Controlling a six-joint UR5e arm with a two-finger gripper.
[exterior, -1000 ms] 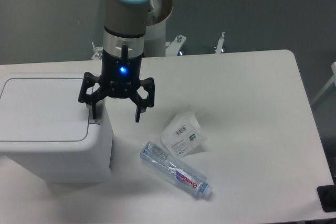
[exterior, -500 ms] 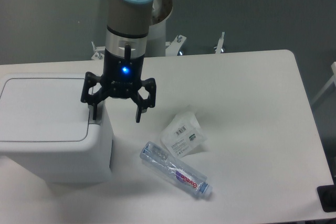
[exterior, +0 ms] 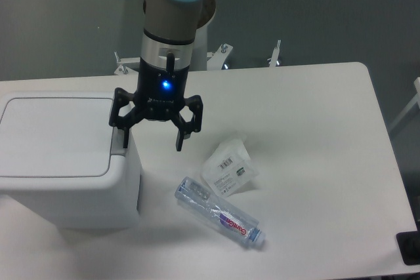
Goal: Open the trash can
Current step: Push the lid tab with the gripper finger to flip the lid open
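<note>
Your claw (exterior: pixel 152 140) has just slid a touch toward three o'clock and now hangs over the right edge of the bin (exterior: pixel 65 162), fingers spread wide and holding nothing, so the lid (exterior: pixel 56 136) is still flat and shut. The bin sits at nine o'clock from the claw on the table (exterior: pixel 308 149); one fingertip seems to rest at its top right corner, though contact is hard to judge.

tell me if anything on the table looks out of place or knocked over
A clear plastic bottle lies on its side on the table, with a crumpled clear plastic packet right next to it. The trash can sits upright with its lid shut.
</note>
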